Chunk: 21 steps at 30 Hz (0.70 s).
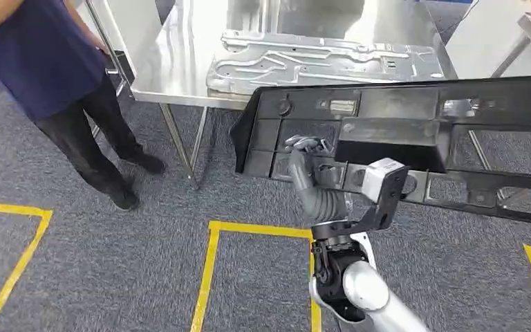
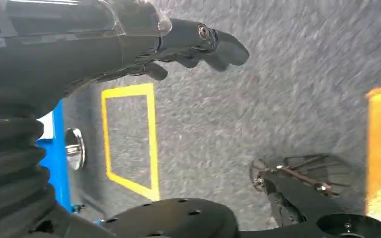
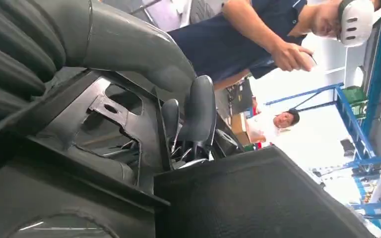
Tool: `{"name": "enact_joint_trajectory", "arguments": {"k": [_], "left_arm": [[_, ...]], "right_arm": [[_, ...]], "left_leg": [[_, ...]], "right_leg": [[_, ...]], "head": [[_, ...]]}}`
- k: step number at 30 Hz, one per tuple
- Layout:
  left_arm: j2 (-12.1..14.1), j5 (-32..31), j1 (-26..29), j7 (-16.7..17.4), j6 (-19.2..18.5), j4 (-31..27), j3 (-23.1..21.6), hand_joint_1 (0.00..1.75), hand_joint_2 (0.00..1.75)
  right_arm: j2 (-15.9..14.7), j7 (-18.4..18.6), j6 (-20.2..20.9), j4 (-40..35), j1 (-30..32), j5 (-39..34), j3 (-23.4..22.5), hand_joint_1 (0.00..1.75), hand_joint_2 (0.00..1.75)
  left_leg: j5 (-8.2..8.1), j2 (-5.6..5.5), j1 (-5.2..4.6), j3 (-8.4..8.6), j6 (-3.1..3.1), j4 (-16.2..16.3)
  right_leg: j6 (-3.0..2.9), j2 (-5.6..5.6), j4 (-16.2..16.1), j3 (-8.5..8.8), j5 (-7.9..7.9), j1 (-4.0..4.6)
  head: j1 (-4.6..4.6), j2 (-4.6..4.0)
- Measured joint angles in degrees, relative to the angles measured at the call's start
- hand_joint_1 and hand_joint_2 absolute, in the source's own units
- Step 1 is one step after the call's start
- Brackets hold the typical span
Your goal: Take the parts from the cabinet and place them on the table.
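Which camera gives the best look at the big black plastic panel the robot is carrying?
The head view: the black plastic panel shows nearly end to end, held by the right robot hand in front of the steel table. The right wrist view shows only a close-up section with cutouts. The left wrist view looks at the carpet.

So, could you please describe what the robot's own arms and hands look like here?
The right arm is glossy white with black joints and a white-grey camera box at the wrist. The right hand has a grey ribbed cover and dark fingers. The left hand looks alike, black and glossy.
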Motion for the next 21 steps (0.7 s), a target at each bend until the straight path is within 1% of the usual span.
{"name": "enact_joint_trajectory", "arguments": {"k": [1, 2, 3, 4, 5, 6, 7, 8, 9, 10, 11, 12, 13, 14, 15, 16, 17, 18, 19, 20, 21], "left_arm": [[0.1, 0.1, 0.0, 0.0, 0.0, 0.0, 0.2, 0.0, 1.75], [0.3, 0.1, 0.1, 0.1, 0.0, 0.0, 0.2, 0.0, 1.75], [0.2, 0.1, 0.3, 0.2, -0.1, 0.0, 0.4, 0.0, 1.75], [0.3, 0.2, 0.2, 0.2, -0.1, 0.1, 0.4, 0.0, 1.75], [0.3, 0.4, 0.1, 0.2, -0.1, 0.1, 0.6, 0.0, 1.75], [0.3, 0.3, -0.1, 0.3, -0.2, 0.0, 0.6, 0.0, 1.75], [0.2, 0.3, -0.1, 0.4, -0.2, 0.0, 0.6, 0.0, 1.75], [0.3, 0.3, 0.0, 0.4, -0.2, 0.0, 0.6, 0.0, 1.75], [0.2, 0.3, 0.1, 0.5, -0.3, 0.1, 0.6, 0.0, 1.75], [0.2, 0.3, 0.3, 0.6, -0.3, 0.1, 0.6, 0.0, 1.75], [0.2, 0.3, 0.5, 0.6, -0.3, 0.1, 0.6, 0.0, 1.75], [0.2, 0.3, 0.6, 0.7, -0.3, 0.1, 0.6, 0.0, 1.75], [0.1, 0.3, 0.8, 0.8, -0.4, 0.1, 0.6, 0.0, 1.75], [0.1, 0.3, 1.0, 0.8, -0.4, 0.1, 0.6, 0.0, 1.75], [0.1, 0.3, 1.1, 0.8, -0.4, 0.1, 0.6, 0.0, 1.75], [0.1, 0.3, 1.1, 0.9, -0.5, 0.1, 0.6, 0.0, 1.75], [-0.1, 0.3, 1.2, 0.9, -0.5, 0.1, 0.6, 0.0, 1.75], [-0.5, 0.3, 1.4, 1.0, -0.7, 0.0, 0.6, 0.0, 1.75], [-0.8, 0.2, 1.4, 0.9, -0.6, 0.1, 0.7, 0.0, 1.75], [-0.9, 0.1, 1.2, 1.0, -0.5, 0.0, 0.7, 0.0, 1.75], [-0.7, 0.1, 1.1, 1.0, -0.6, 0.0, 0.7, 0.0, 1.75]], "right_arm": [[0.1, -0.1, 0.0, 0.2, 0.0, -0.1, 0.2, 1.75, 1.75], [0.2, -0.1, 0.0, 0.4, 0.0, -0.2, 0.2, 1.75, 1.75], [0.2, -0.1, 0.0, 0.7, 0.2, -0.2, 0.2, 1.75, 1.75], [0.2, -0.2, 0.0, 0.9, 0.4, -0.2, 0.2, 1.75, 1.75], [0.2, -0.1, 0.0, 1.2, 0.2, -0.2, 0.4, 1.75, 1.75], [0.3, -0.1, 0.0, 1.4, 0.3, -0.2, 0.5, 1.75, 1.75], [0.3, -0.1, 0.0, 1.5, 0.0, -0.2, 0.7, 1.75, 1.75], [0.3, -0.1, 0.0, 1.6, -0.4, -0.2, 0.8, 1.75, 1.75], [0.3, -0.2, 0.0, 1.8, -0.5, -0.2, 0.9, 1.75, 1.75], [0.3, -0.2, 0.0, 2.0, -0.6, -0.1, 0.9, 1.75, 1.75], [0.3, -0.2, 0.0, 2.2, -0.5, -0.2, 1.0, 1.75, 1.75], [0.3, -0.2, 0.0, 2.4, -0.5, -0.2, 1.2, 1.75, 1.75], [0.3, -0.1, 0.0, 2.7, -0.5, -0.2, 1.2, 1.75, 1.75], [0.3, -0.1, 0.0, 2.9, -0.5, -0.2, 1.3, 1.75, 1.75], [0.3, -0.2, 0.0, 3.0, -0.5, -0.2, 1.4, 1.75, 1.75], [0.3, -0.1, 0.0, 3.1, -0.5, -0.2, 1.5, 1.75, 1.75], [0.3, -0.2, 0.0, 3.1, -0.4, -0.2, 1.6, 1.75, 1.75], [0.3, -0.2, 0.0, 3.2, -0.4, -0.2, 1.6, 1.75, 1.75], [0.3, -0.1, 0.0, 3.3, -0.3, -0.2, 1.6, 1.75, 1.75], [0.2, -0.1, 0.0, 3.3, -0.3, -0.2, 1.8, 1.75, 1.75], [0.3, -0.1, 0.0, 3.2, -0.4, -0.1, 1.8, 1.75, 1.75]], "left_leg": [[3.27, 0.38, 0.64, 0.42, -0.86, -3.7], [8.19, 1.02, 1.33, 0.71, -1.78, -7.5], [11.77, 2.06, 1.14, -0.5, -2.23, -7.3], [8.87, 2.0, 0.76, -0.66, 0.05, -7.4], [9.86, 1.58, 0.72, -0.92, 1.63, -6.5], [9.07, 1.41, 0.68, -0.91, 2.27, -6.2], [8.83, 1.08, 0.67, -0.43, 2.68, -6.2], [8.47, 0.99, 0.66, 0.26, 3.1, -6.5], [8.15, 1.05, 0.64, 1.06, 3.39, -6.9], [7.78, 1.14, 0.58, 1.98, 3.45, -7.4], [7.34, 1.24, 0.41, 3.0, 3.6, -8.0], [6.84, 1.35, 0.14, 4.17, 3.73, -8.5], [6.21, 1.35, -0.18, 5.43, 3.85, -8.9], [5.54, 1.35, -0.54, 6.74, 4.05, -9.2], [4.78, 1.35, -0.96, 8.1, 4.15, -9.5], [3.95, 1.39, -1.58, 9.66, 4.28, -9.7], [3.25, 1.55, -2.03, 10.99, 4.41, -10.2], [2.73, 1.79, -1.79, 11.24, 4.61, -10.6], [2.19, 1.28, -2.13, 11.88, 4.29, -10.6], [1.73, 1.28, -2.01, 11.95, 4.21, -11.1], [2.09, 1.3, -1.88, 12.87, 4.17, -11.2]], "right_leg": [[0.75, 0.04, 0.4, 1.01, -1.12, -0.68], [1.59, 0.07, 1.1, 1.77, -2.35, -1.19], [2.52, 0.11, 1.8, 2.18, -3.57, -0.96], [3.03, 0.08, 2.8, 1.77, -3.96, -1.14], [3.24, -0.14, 2.8, 1.48, -4.59, -1.13], [3.4, -0.41, 2.8, 1.9, -4.78, -1.34], [3.65, -0.38, 3.1, 2.01, -4.4, -1.42], [3.82, -0.41, 5.2, 1.11, -3.27, -1.55], [3.7, -0.39, 9.1, -1.27, -2.1, -1.46], [3.58, -0.37, 13.6, -4.42, -2.49, -1.15], [3.52, -0.36, 17.5, -7.57, -4.26, -0.81], [3.43, -0.37, 20.1, -10.11, -6.72, -0.48], [2.84, -0.35, 21.1, -11.8, -8.84, -0.12], [2.16, -0.34, 20.6, -12.59, -9.54, 0.35], [1.42, -0.29, 18.8, -12.67, -8.82, 0.93], [-0.02, -0.12, 15.5, -12.62, -5.82, 1.74], [-1.77, 0.3, 11.6, -12.61, -0.75, 2.66], [-3.51, 0.96, 7.6, -12.75, 6.05, 3.86], [-4.46, 1.81, 6.4, -13.0, 7.27, 4.73], [-4.43, 1.41, 5.3, -12.38, 6.49, 4.81], [-4.44, 1.36, 4.8, -12.1, 6.3, 4.99]], "head": [[-0.11, 0.0], [-0.35, 0.0], [-1.05, 0.0], [-2.67, 0.0], [-1.98, 0.0], [-1.27, 0.0], [-1.2, 0.0], [-0.81, 0.0], [-0.26, 0.0], [0.39, 0.0], [0.7, 0.0], [1.11, 0.0], [1.46, 0.0], [1.88, 0.0], [2.21, 0.0], [2.6, 0.0], [2.95, 0.0], [2.66, 0.0], [1.0, 0.0], [1.27, 0.0], [1.6, 0.0]]}}
